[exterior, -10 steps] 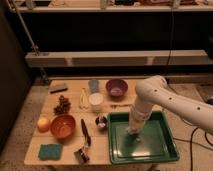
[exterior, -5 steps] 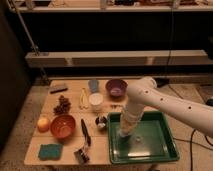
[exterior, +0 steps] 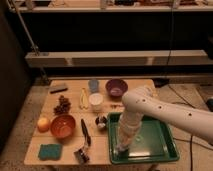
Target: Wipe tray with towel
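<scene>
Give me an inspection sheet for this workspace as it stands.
Surface: wooden table, crowded.
Tray: dark green tray at the table's front right.
Towel: not made out; hidden or under the arm.
Clutter: purple bowl, orange bowl, white cup, blue cup, banana, teal pad, orange fruit.
Tool: the tool is down in the tray's left part.
Cables: one cable behind the table, others on the floor to its right.
Surroundings: shelving behind.

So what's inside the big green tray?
The robot's arm reaches into the tray, with the gripper down near its front left corner. The arm covers whatever the gripper holds, so no towel shows. The remaining floor looks bare.
</scene>
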{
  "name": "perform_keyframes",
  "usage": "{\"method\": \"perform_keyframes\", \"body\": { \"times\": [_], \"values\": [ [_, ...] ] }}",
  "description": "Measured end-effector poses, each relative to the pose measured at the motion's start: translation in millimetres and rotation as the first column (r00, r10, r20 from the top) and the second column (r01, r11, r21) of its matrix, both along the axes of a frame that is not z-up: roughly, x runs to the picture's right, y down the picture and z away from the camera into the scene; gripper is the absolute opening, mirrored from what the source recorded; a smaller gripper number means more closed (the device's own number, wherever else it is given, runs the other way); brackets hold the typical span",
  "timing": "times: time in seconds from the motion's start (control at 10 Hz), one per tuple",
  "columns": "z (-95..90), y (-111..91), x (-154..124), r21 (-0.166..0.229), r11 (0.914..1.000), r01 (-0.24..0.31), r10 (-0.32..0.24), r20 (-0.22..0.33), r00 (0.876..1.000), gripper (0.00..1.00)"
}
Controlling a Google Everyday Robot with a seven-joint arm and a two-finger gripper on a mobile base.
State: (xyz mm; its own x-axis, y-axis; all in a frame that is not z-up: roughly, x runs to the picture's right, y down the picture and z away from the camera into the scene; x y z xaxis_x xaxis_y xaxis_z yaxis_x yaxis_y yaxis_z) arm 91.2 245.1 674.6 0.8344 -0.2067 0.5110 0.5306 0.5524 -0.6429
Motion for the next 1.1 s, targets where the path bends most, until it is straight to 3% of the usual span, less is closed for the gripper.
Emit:
{"method": "perform_keyframes", "body": {
  "times": [0.2,0.5,0.9,1.1],
  "values": [
    [-8.3,10.4,10.9,-0.023,0.9997,0.007,-0.007,-0.008,1.000,0.00],
    [-14.9,18.0,44.6,-0.040,0.9990,-0.022,0.020,-0.062,0.998,0.00],
    [-16.4,4.3,98.8,0.000,0.9950,-0.100,0.098,-0.160,0.982,0.00],
    [-13.6,-7.6,107.4,0.025,0.9928,-0.117,0.120,-0.182,0.976,0.00]
  ]
}}
